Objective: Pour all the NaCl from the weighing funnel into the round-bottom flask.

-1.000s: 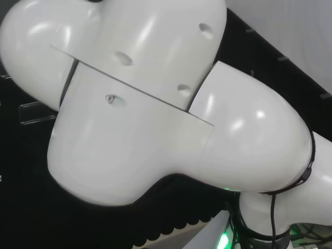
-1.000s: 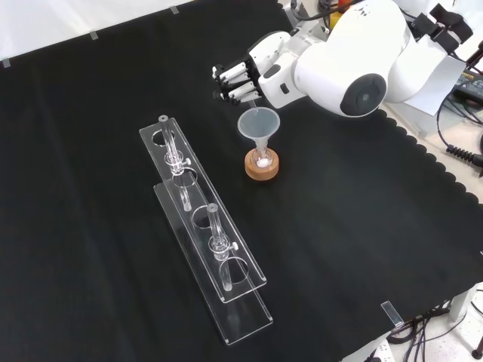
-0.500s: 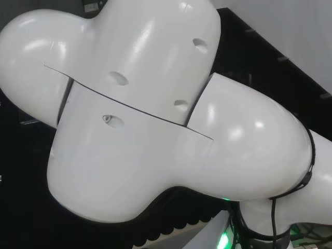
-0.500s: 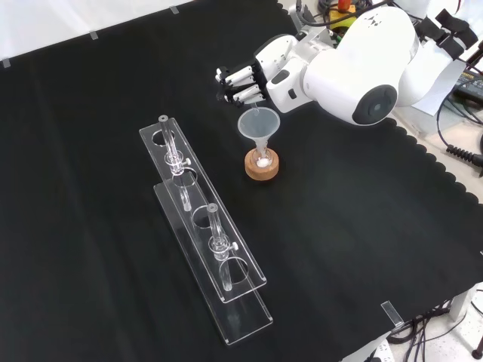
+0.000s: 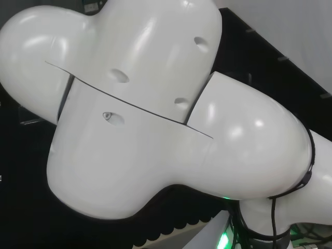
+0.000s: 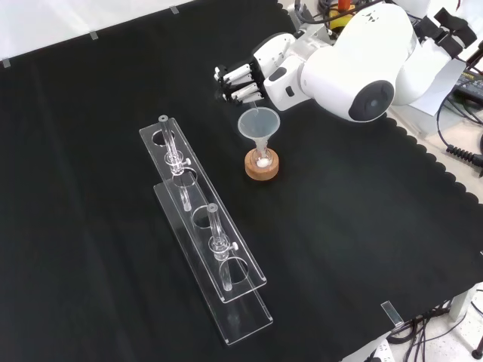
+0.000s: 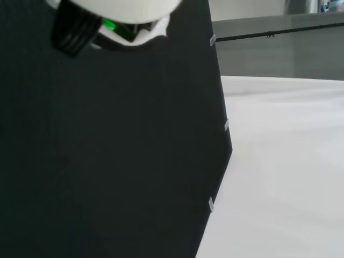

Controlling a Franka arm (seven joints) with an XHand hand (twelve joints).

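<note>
Hovering just above and behind the funnel [image 6: 259,124], the hand [image 6: 240,81] has its fingers curled, seemingly pinching something clear, though I cannot tell what. Funnel sits in the flask [image 6: 262,160] on its cork ring [image 6: 262,167], below the hand.

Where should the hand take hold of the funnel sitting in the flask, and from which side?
Probably by the narrow neck just under the cone of the funnel, coming from the far side where the hand hovers. The funnel stands upright in the flask on its cork ring, and the acrylic rack crowds the near left.
</note>
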